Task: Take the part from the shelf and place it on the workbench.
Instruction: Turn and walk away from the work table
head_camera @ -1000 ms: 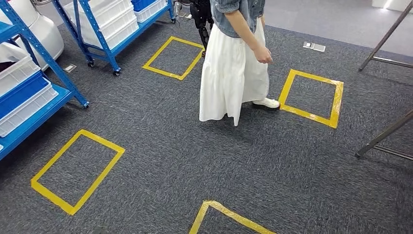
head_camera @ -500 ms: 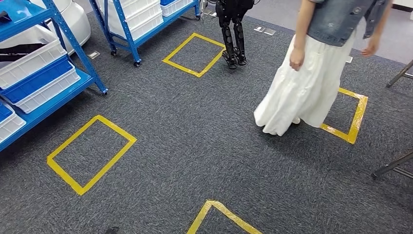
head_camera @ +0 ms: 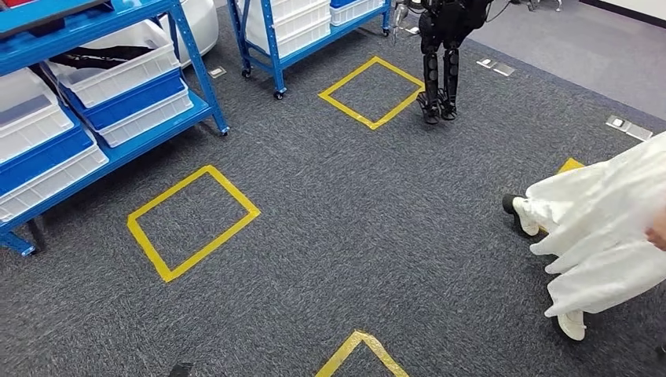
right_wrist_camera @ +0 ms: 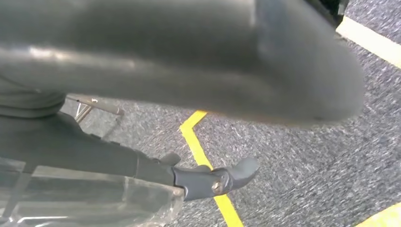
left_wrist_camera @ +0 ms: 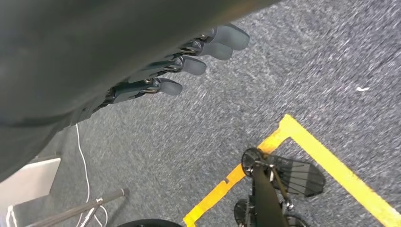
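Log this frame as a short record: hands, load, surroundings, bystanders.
left hand: left hand holds nothing, fingers apart above the grey carpet
right hand: right hand holds nothing
shelf: blue metal shelf rack with white and blue plastic bins, ahead to the left
floor marks: yellow tape squares
bystanders: person in a white skirt at right; black legs of another robot far ahead
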`<state>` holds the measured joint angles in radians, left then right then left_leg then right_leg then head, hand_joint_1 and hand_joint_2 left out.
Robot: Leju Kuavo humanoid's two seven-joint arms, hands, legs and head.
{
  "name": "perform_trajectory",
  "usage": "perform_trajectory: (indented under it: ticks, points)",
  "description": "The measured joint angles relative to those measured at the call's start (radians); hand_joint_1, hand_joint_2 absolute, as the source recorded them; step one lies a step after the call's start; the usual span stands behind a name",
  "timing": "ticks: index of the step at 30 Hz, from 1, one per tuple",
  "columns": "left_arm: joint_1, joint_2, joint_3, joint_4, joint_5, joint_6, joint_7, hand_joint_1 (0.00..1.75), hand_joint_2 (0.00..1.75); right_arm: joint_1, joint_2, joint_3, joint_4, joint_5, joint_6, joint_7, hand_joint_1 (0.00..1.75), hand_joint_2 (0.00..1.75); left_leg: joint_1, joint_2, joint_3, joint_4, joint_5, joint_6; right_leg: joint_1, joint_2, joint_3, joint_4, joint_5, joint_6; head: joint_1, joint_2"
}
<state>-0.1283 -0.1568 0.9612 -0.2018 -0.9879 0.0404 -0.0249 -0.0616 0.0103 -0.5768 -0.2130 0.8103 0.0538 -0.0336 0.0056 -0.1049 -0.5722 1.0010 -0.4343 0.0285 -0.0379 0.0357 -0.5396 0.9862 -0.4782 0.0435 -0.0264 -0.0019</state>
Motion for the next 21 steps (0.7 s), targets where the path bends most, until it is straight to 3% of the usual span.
perform_trajectory:
  ticks: [1,3,4,6,8,9,10,11,13,14,15,17,19,21]
  points:
    - [0.001,0.0,0.0,0.0,-0.001,0.0,0.0,0.0,0.0,-0.001,0.0,0.0,0.0,0.0,0.0,0.0,0.0,0.0,0.003,-0.005,-0.002,0.0,0.0,-0.006,0.001,-0.008,0.002,0.0,0.003,-0.011,-0.001,0.0]
    - [0.002,-0.001,-0.001,0.0,-0.003,0.0,0.0,0.0,0.0,-0.003,-0.001,0.0,0.0,0.001,0.0,0.0,0.0,0.0,0.008,0.023,-0.012,0.02,-0.011,-0.016,0.001,-0.021,0.005,-0.002,0.007,-0.027,-0.004,0.0]
    - [0.001,-0.001,-0.001,0.0,-0.004,0.0,0.0,0.0,0.0,-0.002,-0.001,0.0,0.0,0.003,0.0,0.0,0.0,0.0,0.009,0.047,-0.028,0.055,-0.032,-0.02,0.0,-0.029,0.006,-0.004,0.008,-0.034,-0.007,0.0]
    - [-0.002,-0.002,-0.002,0.0,-0.006,0.0,0.0,0.0,0.0,0.001,-0.001,0.0,0.0,0.005,0.0,0.0,0.0,0.0,0.01,0.092,-0.086,0.178,-0.097,-0.026,0.006,-0.046,0.008,-0.004,0.005,-0.045,-0.011,0.0]
    - [-0.002,-0.002,-0.003,0.0,-0.007,0.001,0.0,0.0,0.0,0.004,-0.001,-0.001,0.0,0.006,0.0,0.001,0.0,0.0,0.012,0.1,-0.146,0.294,-0.138,-0.029,0.012,-0.068,0.009,-0.004,0.001,-0.05,-0.011,0.0]
    - [-0.001,-0.002,-0.003,0.0,-0.007,0.001,0.0,0.0,0.0,0.004,0.0,-0.001,0.0,0.007,0.0,0.001,0.0,0.0,0.013,0.101,-0.154,0.304,-0.131,-0.028,0.015,-0.078,0.011,-0.004,-0.001,-0.052,-0.011,0.0]
    - [0.0,-0.002,-0.003,0.0,-0.008,0.001,-0.001,0.0,0.0,0.004,0.0,-0.001,0.0,0.009,0.0,0.002,0.0,0.0,0.013,0.104,-0.143,0.278,-0.108,-0.025,0.017,-0.088,0.013,-0.004,-0.003,-0.054,-0.011,0.0]
    - [0.0,-0.002,-0.003,0.0,-0.008,0.002,-0.001,0.0,0.0,0.004,0.001,-0.001,0.0,0.011,0.0,0.002,0.0,0.0,0.011,0.115,-0.109,0.212,-0.07,-0.02,0.018,-0.097,0.016,-0.004,-0.005,-0.054,-0.011,0.0]
    - [-0.002,-0.001,-0.004,0.0,-0.009,0.003,-0.003,0.0,0.0,0.003,0.003,-0.001,0.0,0.015,0.0,0.002,0.0,0.0,0.003,0.158,-0.039,0.075,-0.019,-0.006,0.024,-0.115,0.023,-0.005,-0.011,-0.051,-0.01,0.0]
    - [-0.004,-0.001,-0.004,0.0,-0.009,0.004,-0.003,0.0,0.0,0.002,0.004,-0.001,0.0,0.016,0.0,0.002,0.0,0.0,-0.002,0.173,-0.019,0.035,-0.01,0.0,0.027,-0.123,0.026,-0.005,-0.014,-0.047,-0.01,0.0]
    - [-0.006,-0.001,-0.005,0.0,-0.009,0.005,-0.004,0.0,0.0,0.002,0.005,-0.001,0.0,0.017,0.0,0.002,0.0,0.0,-0.007,0.177,-0.015,0.022,-0.012,0.005,0.029,-0.132,0.027,-0.007,-0.016,-0.043,-0.009,0.0]
    - [-0.006,-0.001,-0.005,0.0,-0.009,0.006,-0.006,0.0,0.0,0.0,0.006,-0.001,0.0,0.019,0.0,0.002,0.0,0.0,-0.008,0.151,-0.012,0.01,-0.007,0.015,0.032,-0.15,0.033,-0.012,-0.019,-0.034,-0.009,0.0]
    - [-0.006,-0.001,-0.006,0.0,-0.01,0.009,-0.008,0.0,0.0,-0.003,0.006,-0.001,0.001,0.022,0.0,0.003,0.0,0.0,-0.003,0.127,0.003,-0.014,0.007,0.026,0.033,-0.124,0.026,0.016,-0.038,-0.029,-0.007,0.0]
    - [-0.009,-0.002,-0.006,0.0,-0.011,0.01,-0.009,0.0,0.0,-0.002,0.006,-0.001,0.001,0.024,0.0,0.003,0.0,0.0,-0.001,0.105,0.01,-0.027,0.017,0.033,0.027,-0.069,-0.021,0.118,-0.084,-0.035,-0.003,0.0]
